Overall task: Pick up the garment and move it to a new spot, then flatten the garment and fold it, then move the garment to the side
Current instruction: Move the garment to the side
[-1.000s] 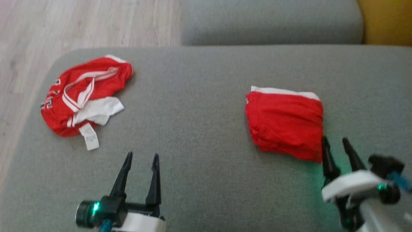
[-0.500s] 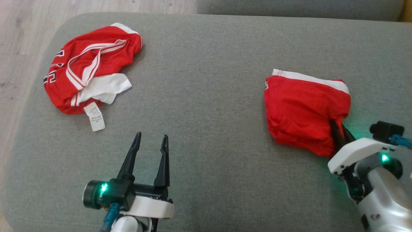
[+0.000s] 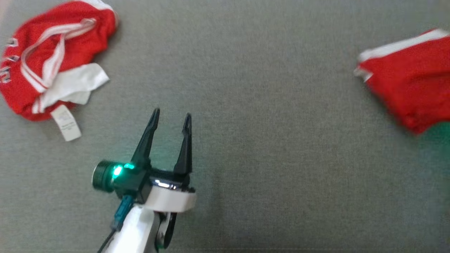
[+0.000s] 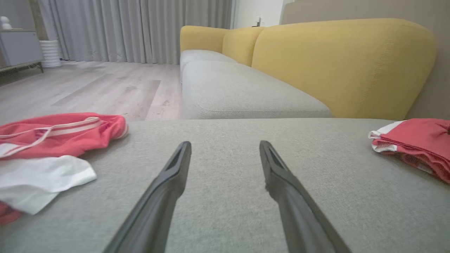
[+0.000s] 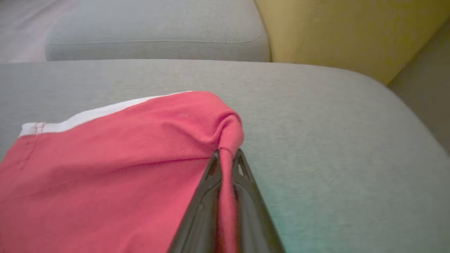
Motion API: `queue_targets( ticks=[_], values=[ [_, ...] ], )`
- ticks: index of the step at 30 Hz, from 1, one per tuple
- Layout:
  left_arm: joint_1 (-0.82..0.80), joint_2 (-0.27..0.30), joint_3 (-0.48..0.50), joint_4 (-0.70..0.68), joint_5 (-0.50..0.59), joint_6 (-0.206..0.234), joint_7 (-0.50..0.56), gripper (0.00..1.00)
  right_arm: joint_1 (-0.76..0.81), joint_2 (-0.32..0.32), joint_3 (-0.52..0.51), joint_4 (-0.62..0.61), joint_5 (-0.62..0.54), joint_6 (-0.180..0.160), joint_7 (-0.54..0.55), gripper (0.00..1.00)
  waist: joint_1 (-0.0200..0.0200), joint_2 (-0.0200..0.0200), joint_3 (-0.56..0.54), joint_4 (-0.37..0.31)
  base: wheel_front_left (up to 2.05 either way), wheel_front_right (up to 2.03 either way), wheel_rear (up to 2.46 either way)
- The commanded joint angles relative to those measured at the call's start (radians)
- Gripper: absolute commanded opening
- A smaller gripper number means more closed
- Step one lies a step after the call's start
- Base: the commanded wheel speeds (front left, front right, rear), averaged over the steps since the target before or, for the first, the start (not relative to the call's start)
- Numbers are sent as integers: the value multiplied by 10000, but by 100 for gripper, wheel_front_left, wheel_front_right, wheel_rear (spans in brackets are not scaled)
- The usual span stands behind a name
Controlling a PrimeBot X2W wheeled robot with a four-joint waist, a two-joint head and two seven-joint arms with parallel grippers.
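The right gripper (image 5: 227, 152) is pinching a corner of the folded garment (image 5: 105, 168), which is lying on the cushion's (image 5: 316, 123) right side, while the left gripper (image 3: 172, 113) is hovering with fingers spread.

The folded red garment (image 3: 411, 80), edged by a white band, lies on the grey cushion (image 3: 246, 88). One corner is bunched, pinched in the right gripper (image 5: 226, 154).

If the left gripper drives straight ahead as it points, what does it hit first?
Nothing nearby, it seems. The left gripper points across bare grey cushion, between the crumpled jersey on its left and the folded garment on its right. Beyond that lies another sofa seat; depth unclear.
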Motion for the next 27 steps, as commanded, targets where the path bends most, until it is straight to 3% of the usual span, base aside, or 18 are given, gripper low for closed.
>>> queue_targets(
  ticks=[1, 8, 15, 16, 17, 18, 23, 27],
  values=[
    [-318, 16, 205, -355, 81, -14, -53, 100, -62, -646, -39, -231, -127, 65, 61, 0, -1, 0, 710, -266, 0, 0, 0],
    [-1026, 16, -34, -345, 172, -76, -53, 100, -311, -2062, -1012, -60, -714, 65, 306, 0, -1, 0, 1509, -464, 0, 0, 0],
    [-1250, 16, -182, -373, -2, 21, -53, 100, -322, -2594, -2006, -45, -1591, 65, 138, 2, -1, 0, 1763, -642, 0, 0, 0],
    [-1247, 16, -215, -355, -61, 32, -53, 100, -329, -2602, -2136, -64, -1722, 65, 129, 26, -1, 0, 1768, -653, 0, 0, 0],
    [-1242, 16, -244, -334, -116, 42, -53, 100, -344, -2596, -2268, -80, -1872, 65, 106, 66, -1, 0, 1759, -664, 0, 0, 0],
    [-1237, 16, -278, -311, -159, 53, -53, 100, -367, -2590, -2399, -123, -2080, 65, -9, 100, -1, 0, 1728, -662, 0, 0, 0],
    [-1098, 16, -371, -193, -261, 67, -53, 100, -322, -2072, -2968, -305, -3305, 65, -830, 100, -1, 0, 1259, -520, 0, 0, 0],
    [-795, 16, -288, -97, -289, 115, -53, 100, -116, -952, -3066, -617, -4037, 65, -1438, 100, -1, 0, 505, -370, 0, 0, 0]
  ],
)
